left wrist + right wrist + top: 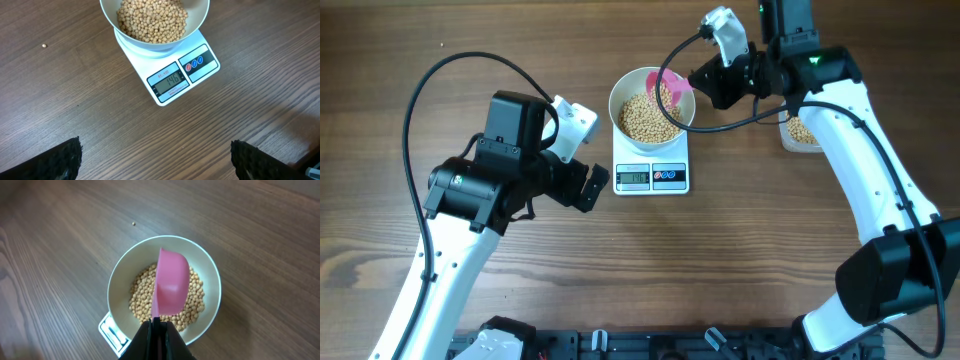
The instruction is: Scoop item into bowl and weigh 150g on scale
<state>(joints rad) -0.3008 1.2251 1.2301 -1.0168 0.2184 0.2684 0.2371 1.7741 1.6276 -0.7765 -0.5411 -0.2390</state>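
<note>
Fingers [142, 342] of the right gripper [156, 326] are clenched on the handle of the pink scoop [172, 282], whose long axis runs up the wrist frame from them, its cup over the round tan beans [142, 297] heaped in the white bowl [125, 272] at frame centre. The bowl sits on the scale [142, 62], upper centre of the overhead view, its display [170, 80] apparently reading 146, so a small top-up looks due from this arm. The left gripper [592, 187] is spread and empty, left of the scale.

Tan beans [152, 20] heaped in white bowl [198, 21] on white scale [172, 80].
</note>
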